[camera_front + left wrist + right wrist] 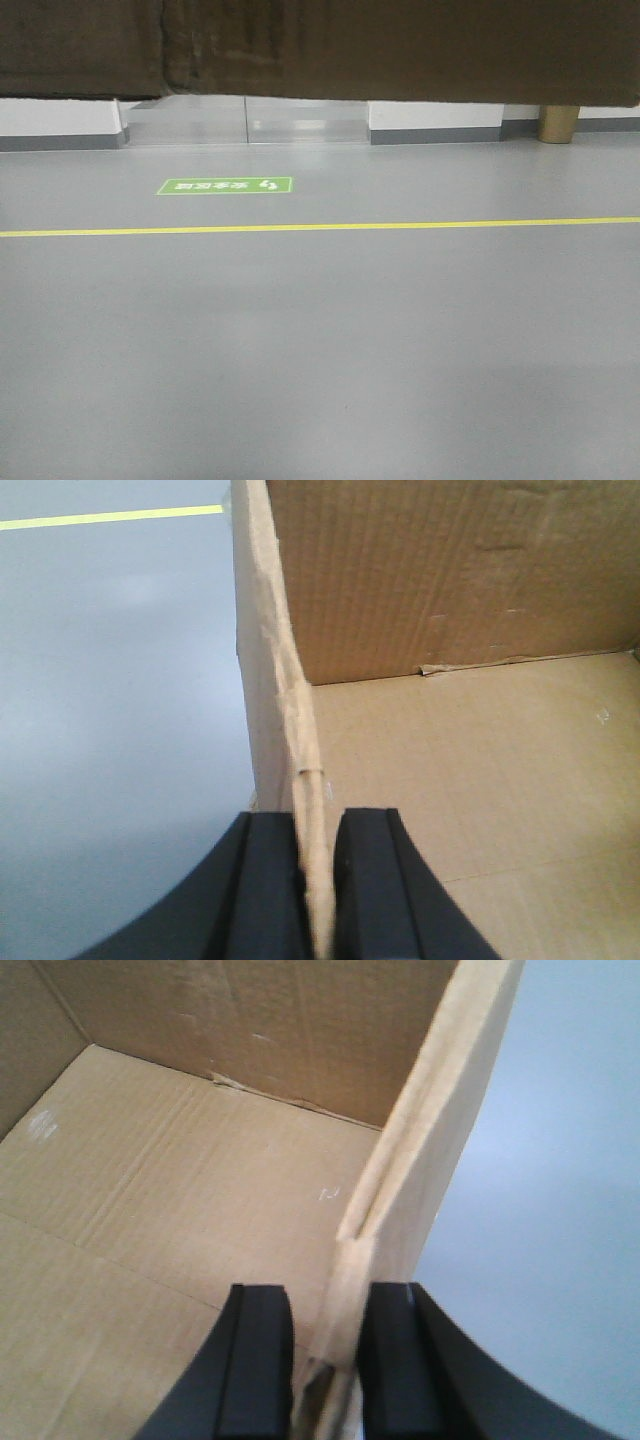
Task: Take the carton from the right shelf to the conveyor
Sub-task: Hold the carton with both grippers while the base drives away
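The carton [400, 50] fills the top of the front view as a dark brown underside hanging above the floor. In the left wrist view its open inside [450, 600] shows, and my left gripper [318, 825] is shut on the thin left wall, one black finger on each side. In the right wrist view the carton's floor [180, 1180] lies to the left, and my right gripper [328, 1300] straddles the right wall, which is pressed against the outer finger [400, 1360]. The right shelf and the conveyor are out of view.
Smooth grey floor [320, 340] spreads below, crossed by a yellow line [320, 227]. A green floor sign [225, 185] lies beyond it. At the far wall stand a shiny panel [245, 120] and a beige cylinder [558, 124].
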Controlling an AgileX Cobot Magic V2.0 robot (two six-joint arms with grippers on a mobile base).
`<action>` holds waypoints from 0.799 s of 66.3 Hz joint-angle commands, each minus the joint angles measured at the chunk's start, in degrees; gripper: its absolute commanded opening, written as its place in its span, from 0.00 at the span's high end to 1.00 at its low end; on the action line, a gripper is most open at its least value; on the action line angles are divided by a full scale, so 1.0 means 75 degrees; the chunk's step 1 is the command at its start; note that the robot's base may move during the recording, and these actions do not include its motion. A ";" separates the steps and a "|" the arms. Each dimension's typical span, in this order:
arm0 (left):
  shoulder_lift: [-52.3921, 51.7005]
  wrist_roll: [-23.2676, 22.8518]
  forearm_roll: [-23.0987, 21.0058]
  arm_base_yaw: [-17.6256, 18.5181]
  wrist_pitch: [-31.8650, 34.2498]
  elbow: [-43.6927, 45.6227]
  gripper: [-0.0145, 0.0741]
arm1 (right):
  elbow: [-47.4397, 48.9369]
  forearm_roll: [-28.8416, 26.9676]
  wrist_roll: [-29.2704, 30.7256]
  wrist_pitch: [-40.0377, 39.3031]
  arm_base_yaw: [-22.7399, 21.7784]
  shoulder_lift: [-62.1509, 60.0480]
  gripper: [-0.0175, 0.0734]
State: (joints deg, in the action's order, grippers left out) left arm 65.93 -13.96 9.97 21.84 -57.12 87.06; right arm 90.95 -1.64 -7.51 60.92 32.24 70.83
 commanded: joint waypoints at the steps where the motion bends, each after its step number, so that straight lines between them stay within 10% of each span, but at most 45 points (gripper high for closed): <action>1: -0.0046 0.0031 -0.0047 0.0021 0.0623 0.0039 0.85 | 0.0043 -0.0475 0.0250 -0.0196 0.0048 -0.0092 0.88; 53: -0.0047 0.0031 -0.0033 0.0021 0.0805 0.0039 0.85 | 0.0043 -0.0475 0.0250 -0.0680 0.0048 -0.0092 0.88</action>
State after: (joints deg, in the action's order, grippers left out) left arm 65.93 -13.96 10.64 21.84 -55.42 87.06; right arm 90.95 -1.64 -7.51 58.27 32.24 70.96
